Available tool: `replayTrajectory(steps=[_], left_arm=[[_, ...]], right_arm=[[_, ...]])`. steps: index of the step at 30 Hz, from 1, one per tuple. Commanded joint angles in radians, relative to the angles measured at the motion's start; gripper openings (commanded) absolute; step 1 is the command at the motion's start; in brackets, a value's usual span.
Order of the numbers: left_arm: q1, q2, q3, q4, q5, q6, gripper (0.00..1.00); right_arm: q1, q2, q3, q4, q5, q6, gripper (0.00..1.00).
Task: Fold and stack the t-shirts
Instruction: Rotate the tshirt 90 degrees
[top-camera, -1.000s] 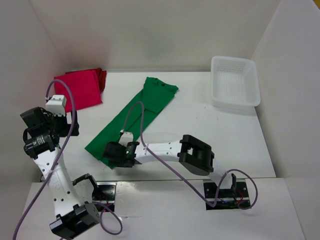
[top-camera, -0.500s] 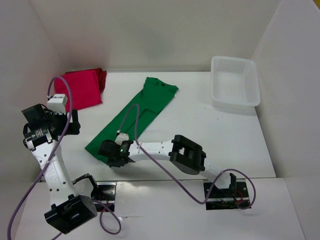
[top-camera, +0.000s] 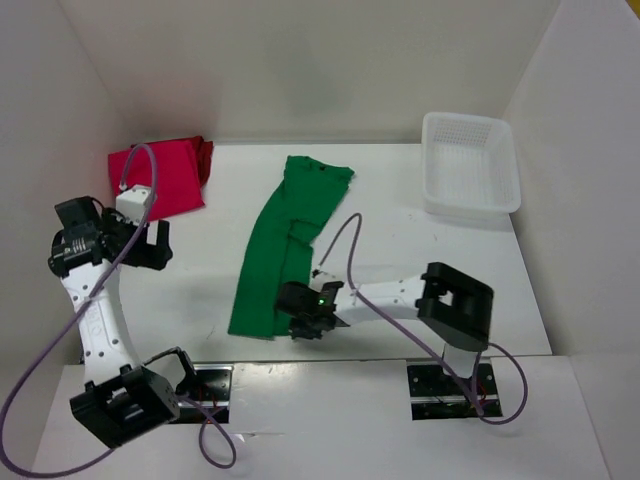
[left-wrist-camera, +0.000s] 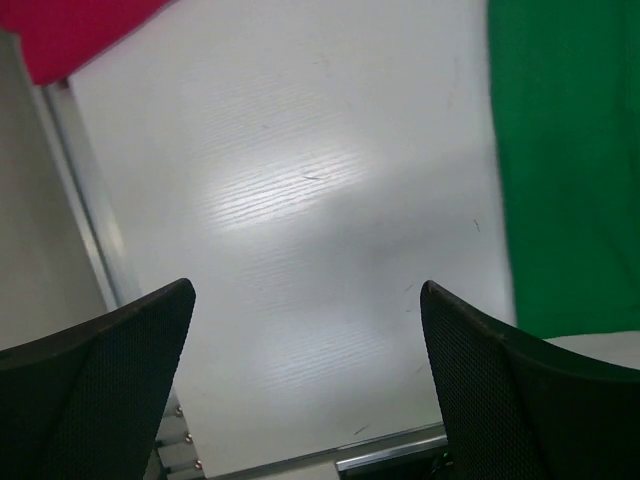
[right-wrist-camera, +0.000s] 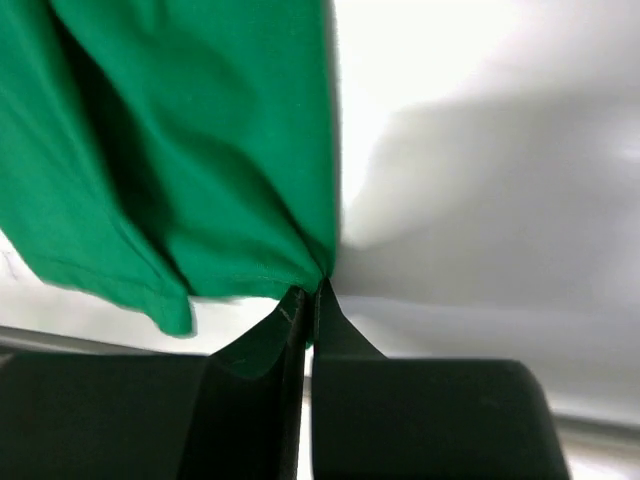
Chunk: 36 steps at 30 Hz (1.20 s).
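Crimson shirt (top-camera: 155, 180) sits folded far left of the basket (top-camera: 470, 206), with a dark red one (top-camera: 206, 152) peeking out at its basket-side edge. So two are parked and one is to go.

Left claw (left-wrist-camera: 305, 290) hangs wide open and empty over bare table, far left of the basket and nearer than it.

Green shirt (top-camera: 280, 250) lies as a long narrow strip left of the basket, its collar end about level with it and its hem well nearer.

Right claw (right-wrist-camera: 308, 295) is clamped tight on the hem corner that faces the basket. That's a thin pinch, just the edge of the cloth!

Here's the worry: pull too quickly and that corner could slip free. With only one corner held, the far side of the hem would probably lag and the fold land crooked. The lengthwise fold may also drag open, since nothing pins it.
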Motion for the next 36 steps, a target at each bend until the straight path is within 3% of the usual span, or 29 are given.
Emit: replayTrajectory(steps=[1,6,9,10,11,13,16,17,21,24,29,32,36], left_arm=[[-0.090,0.069,0.076,-0.064,0.080,0.118,1.00],[-0.302,0.092,0.133,-0.043,0.050,0.149,1.00],[-0.498,0.067,0.156,0.006,-0.056,0.149,1.00],[-0.552,0.067,0.171,0.020,-0.090,0.149,1.00],[-0.659,0.067,0.182,0.020,-0.152,0.167,1.00],[-0.767,0.067,0.162,0.020,-0.209,0.204,1.00],[-0.976,-0.003,0.063,0.033,-0.308,0.376,1.00],[-1.084,-0.034,-0.039,0.042,-0.341,0.431,1.00],[-1.322,-0.204,-0.282,0.054,-0.538,0.699,1.00],[-1.422,-0.296,-0.419,0.063,-0.579,0.894,1.00],[-1.444,-0.385,-0.617,0.226,-0.460,1.229,1.00],[-1.444,-0.342,-0.631,0.267,-0.373,1.345,1.00],[-1.494,-0.174,-0.581,0.277,-0.291,1.338,1.00]], right_arm=[[0.006,-0.175,-0.159,-0.128,0.036,0.071,0.00],[0.036,-0.407,-0.359,-0.210,-0.015,0.163,0.00],[0.064,-0.502,-0.396,-0.284,-0.026,0.203,0.00],[0.064,-0.528,-0.407,-0.284,-0.026,0.203,0.03],[0.064,-0.553,-0.417,-0.284,-0.026,0.194,0.19],[0.064,-0.626,-0.428,-0.260,-0.026,0.171,0.52],[0.064,-0.683,-0.375,-0.318,-0.007,0.133,0.64],[0.064,-0.684,-0.347,-0.336,0.013,0.124,0.67],[0.064,-0.696,-0.327,-0.350,0.013,0.104,0.68],[0.064,-0.648,-0.352,-0.309,0.013,0.093,0.68],[0.027,-0.555,-0.328,-0.268,0.057,0.061,0.69],[-0.053,-0.544,-0.338,-0.206,0.028,-0.006,0.69],[-0.112,-0.544,-0.359,-0.165,-0.025,-0.062,0.69]])
